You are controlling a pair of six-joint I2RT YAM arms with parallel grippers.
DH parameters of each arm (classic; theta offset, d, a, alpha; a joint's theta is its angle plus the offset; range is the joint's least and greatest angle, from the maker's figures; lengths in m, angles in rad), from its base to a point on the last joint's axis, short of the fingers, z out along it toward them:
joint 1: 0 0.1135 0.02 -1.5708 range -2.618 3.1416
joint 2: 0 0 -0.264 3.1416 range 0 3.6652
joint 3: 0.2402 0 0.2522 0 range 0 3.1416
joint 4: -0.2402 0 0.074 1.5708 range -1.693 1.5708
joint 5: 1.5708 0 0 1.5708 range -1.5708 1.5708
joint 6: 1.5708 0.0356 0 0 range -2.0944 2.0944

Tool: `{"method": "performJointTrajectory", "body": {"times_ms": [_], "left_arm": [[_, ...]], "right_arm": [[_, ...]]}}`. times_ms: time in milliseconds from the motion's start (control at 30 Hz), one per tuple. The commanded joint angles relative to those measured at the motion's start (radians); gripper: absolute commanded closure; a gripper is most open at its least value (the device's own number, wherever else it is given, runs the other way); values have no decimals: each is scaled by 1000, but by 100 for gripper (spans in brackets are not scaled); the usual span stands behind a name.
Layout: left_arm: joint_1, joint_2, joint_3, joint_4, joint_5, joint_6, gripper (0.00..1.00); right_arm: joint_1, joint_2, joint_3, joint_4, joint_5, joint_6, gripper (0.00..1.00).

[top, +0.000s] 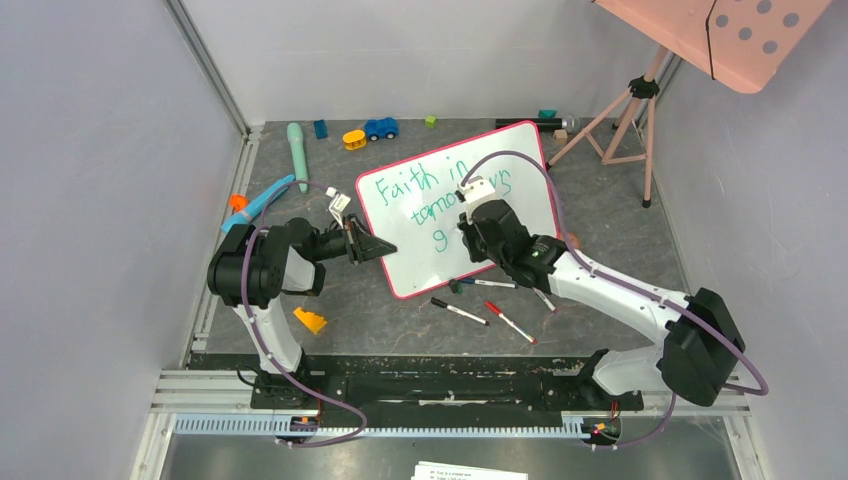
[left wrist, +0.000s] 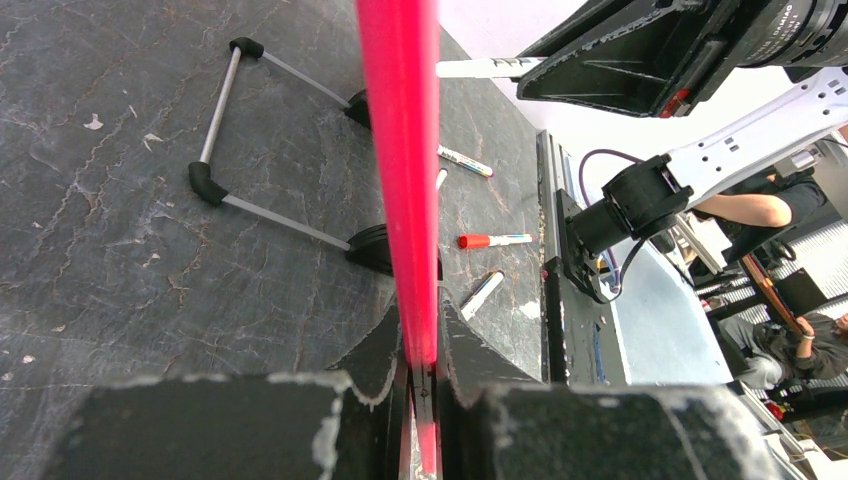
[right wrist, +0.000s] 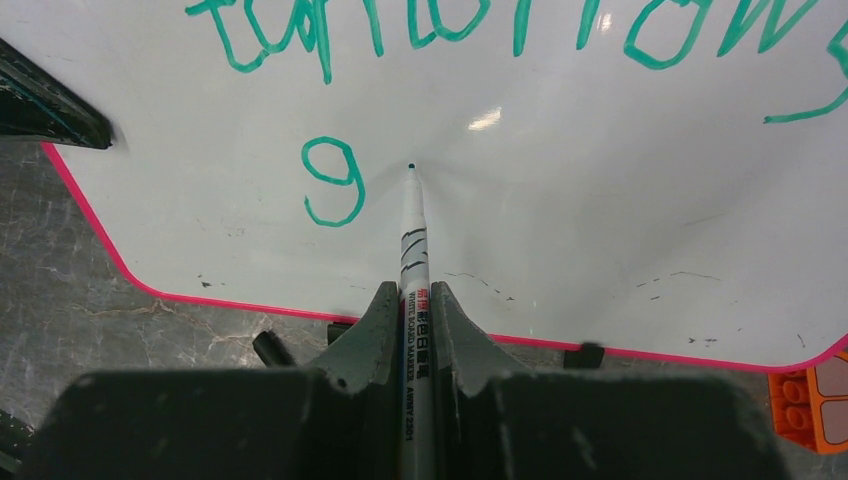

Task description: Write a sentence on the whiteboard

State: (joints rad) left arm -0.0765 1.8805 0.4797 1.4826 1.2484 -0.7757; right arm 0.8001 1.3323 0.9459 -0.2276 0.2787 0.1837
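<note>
Left gripper clamped the board by its rim while right gripper pinched the marker, whose tip beside the g probably wanted light, steady pressure.

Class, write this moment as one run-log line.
left tool: shut on whiteboard rim | right tool: shut on marker, tip at whiteboard beside g | sentence: third line only g

Left arm, right arm inward, jaws clamped

The whiteboard is glossy white with a pink-red rim, the sentence green, the table dark grey and veined.
</note>
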Motion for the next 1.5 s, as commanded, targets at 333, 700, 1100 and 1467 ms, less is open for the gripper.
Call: {"method": "performJointTrajectory", "body": {"times_ms": [333, 700, 1100, 1467], "left_arm": [[-16, -20, 9, 74, 61, 66, 98], [-16, -21, 9, 74, 61, 64, 98], [-16, -20, 9, 74, 61, 65, 98], [-16, -20, 10, 74, 61, 64, 98]], "right_arm": [[-4, 57, 74, 27, 45, -18, 100], [-3, 47, 40, 39, -24, -18, 100], [-4, 16, 0, -12, 3, -48, 100], [-21, 33, 42, -51, 69, -67, 100]]}}
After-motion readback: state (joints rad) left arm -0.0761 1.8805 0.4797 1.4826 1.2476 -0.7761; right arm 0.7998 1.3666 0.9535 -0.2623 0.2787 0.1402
